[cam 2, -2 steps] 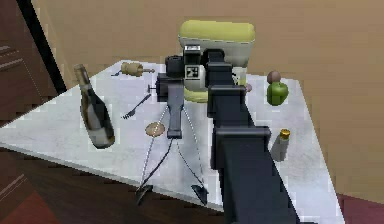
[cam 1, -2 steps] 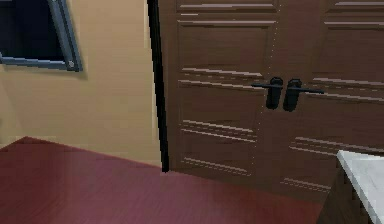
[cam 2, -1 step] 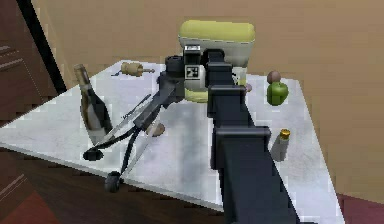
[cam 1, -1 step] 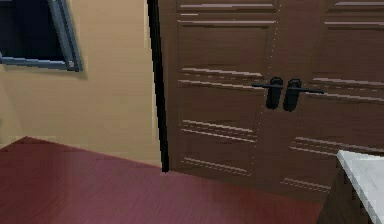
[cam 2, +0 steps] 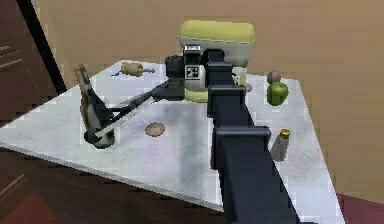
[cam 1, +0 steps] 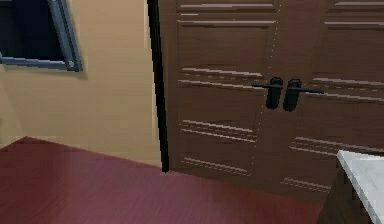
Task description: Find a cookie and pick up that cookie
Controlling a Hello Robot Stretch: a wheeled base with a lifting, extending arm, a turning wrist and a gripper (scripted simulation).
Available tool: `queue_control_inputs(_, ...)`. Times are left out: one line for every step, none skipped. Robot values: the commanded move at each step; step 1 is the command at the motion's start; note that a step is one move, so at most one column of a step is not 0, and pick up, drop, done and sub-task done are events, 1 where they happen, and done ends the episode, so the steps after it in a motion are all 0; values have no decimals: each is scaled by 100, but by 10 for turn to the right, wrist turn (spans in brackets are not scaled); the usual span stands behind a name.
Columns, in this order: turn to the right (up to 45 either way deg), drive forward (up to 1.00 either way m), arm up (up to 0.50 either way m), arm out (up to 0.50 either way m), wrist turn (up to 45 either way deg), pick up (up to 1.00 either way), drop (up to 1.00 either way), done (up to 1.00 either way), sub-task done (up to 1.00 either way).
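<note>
Shape and colour say cookie (cam 2: 155, 129): a small flat tan round lies on the pale worktop (cam 2: 55, 125), a little left of the arm side view's centre. Just left of it stands a dark bottle (cam 2: 88, 100), upright. The claw (cam 2: 110, 122) slants down toward the lower left from the arm (cam 2: 245, 160), and its thin fingers end by the bottle's base, beside the cookie rather than plainly on it. With the bottle right behind them, you cannot tell whether the claw holds anything.

Farther out, a yellow-green appliance (cam 2: 215, 40) sits at top centre, a green apple (cam 2: 277, 94) to its right, and a small shaker (cam 2: 283, 146) at the lower right. In the forward view, dark double doors (cam 1: 270, 90) stand ahead.

The finding looks done to me; you are at the reach. Your next move calls for bringing the fingertips rightward in the frame onto the cookie and low enough for so flat a thing, without knocking the bottle.
</note>
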Motion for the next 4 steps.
queue_control_inputs(0,0,0,0,450,0,0,0,0)
queue_control_inputs(0,0,0,0,120,0,0,0,0)
queue_control_inputs(0,0,-14,0,0,0,0,0,0)
queue_control_inputs(0,0,0,0,0,100,0,0,0)
